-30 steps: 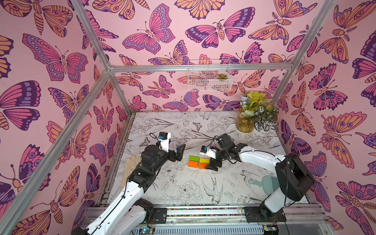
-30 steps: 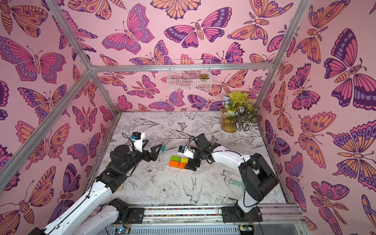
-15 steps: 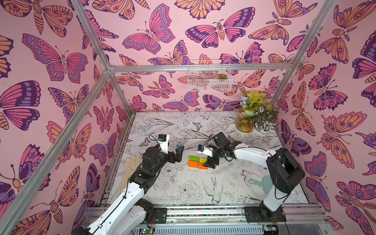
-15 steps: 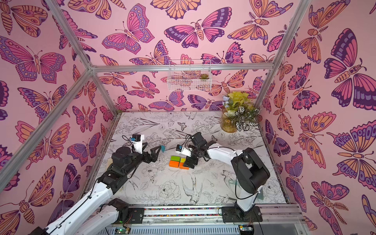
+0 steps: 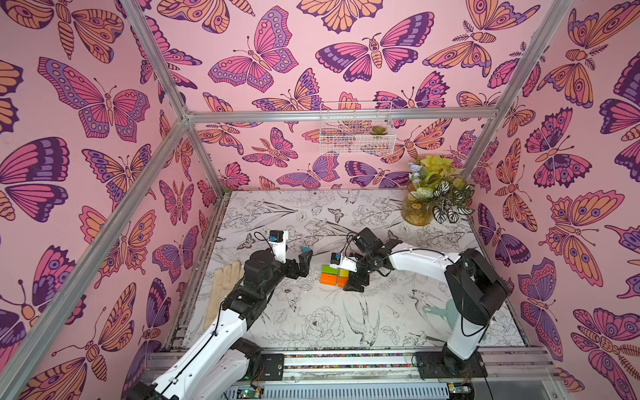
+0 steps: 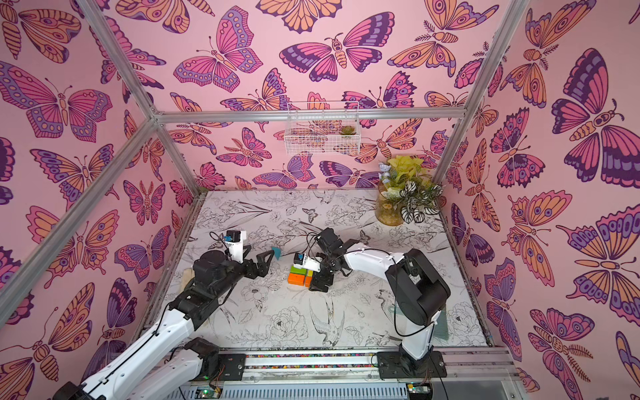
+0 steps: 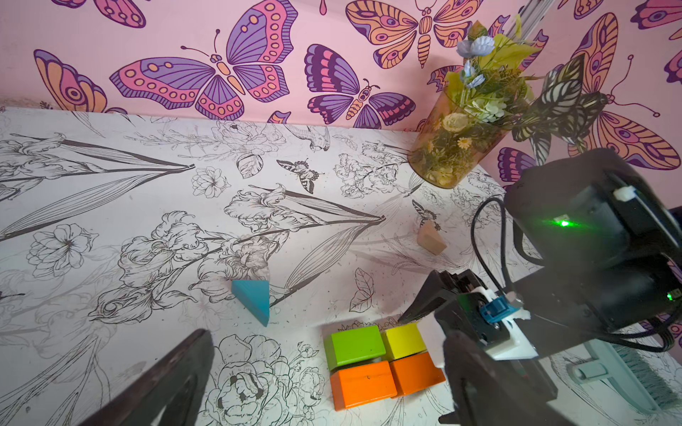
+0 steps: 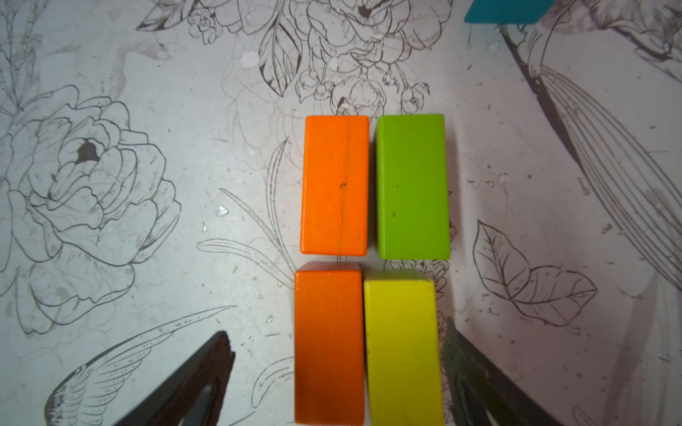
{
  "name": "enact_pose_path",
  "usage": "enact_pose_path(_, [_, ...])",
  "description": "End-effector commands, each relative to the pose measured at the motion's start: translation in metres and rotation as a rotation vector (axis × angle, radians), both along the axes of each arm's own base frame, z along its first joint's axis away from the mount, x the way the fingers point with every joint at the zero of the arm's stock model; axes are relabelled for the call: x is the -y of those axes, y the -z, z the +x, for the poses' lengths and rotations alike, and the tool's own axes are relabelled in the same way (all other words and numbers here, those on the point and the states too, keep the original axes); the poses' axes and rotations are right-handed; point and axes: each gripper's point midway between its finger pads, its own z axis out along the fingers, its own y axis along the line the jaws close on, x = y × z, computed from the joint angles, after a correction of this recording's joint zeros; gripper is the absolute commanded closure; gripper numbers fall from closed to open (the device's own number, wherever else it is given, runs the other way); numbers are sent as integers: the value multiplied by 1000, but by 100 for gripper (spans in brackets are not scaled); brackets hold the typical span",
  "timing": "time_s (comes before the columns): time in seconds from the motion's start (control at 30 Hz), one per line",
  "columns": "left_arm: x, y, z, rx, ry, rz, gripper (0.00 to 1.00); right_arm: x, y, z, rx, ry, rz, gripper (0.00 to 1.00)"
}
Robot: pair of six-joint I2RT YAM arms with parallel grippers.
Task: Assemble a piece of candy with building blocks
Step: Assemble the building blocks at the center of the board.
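Four building blocks lie as a rectangle mid-table: green (image 8: 412, 186) beside an orange one (image 8: 335, 184), and yellow (image 8: 402, 346) beside another orange one (image 8: 328, 343). My right gripper (image 8: 336, 372) is open and straddles the yellow and orange pair. One finger stands right against the yellow block and the other is apart from the orange. The teal wedge (image 7: 254, 298) lies loose just beyond my open, empty left gripper (image 5: 304, 259). A tan wedge (image 7: 430, 239) lies apart, farther back. Both top views show the rectangle (image 5: 332, 275) (image 6: 299, 275).
A glass vase of flowers (image 5: 417, 211) stands at the back right. A white wire basket (image 5: 356, 138) hangs on the back wall. A pale glove (image 5: 225, 284) lies at the left edge, and a teal hand brush sits behind the right arm.
My right arm has swung left, bringing its gripper farther over the yellow and orange blocks, with the jaws slightly narrower. The left arm has barely moved.
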Motion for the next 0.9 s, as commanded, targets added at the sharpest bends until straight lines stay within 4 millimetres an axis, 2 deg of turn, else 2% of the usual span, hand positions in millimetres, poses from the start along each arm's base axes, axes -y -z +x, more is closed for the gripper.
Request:
enact_pose_path(0.0, [-5, 0, 0, 13, -18, -16, 0, 1, 5, 1, -17, 9, -51, 10])
enact_pose_path(0.47, [-6, 5, -2, 7, -14, -20, 0, 0, 15, 5, 0, 28, -93, 15])
enact_pose_path(0.73, [-6, 6, -3, 5, -11, -21, 0, 1, 16, 11, 28, 39, -110, 31])
enact_pose_path(0.87, [-6, 6, -3, 6, -11, -21, 0, 1, 19, 11, 23, 40, -117, 36])
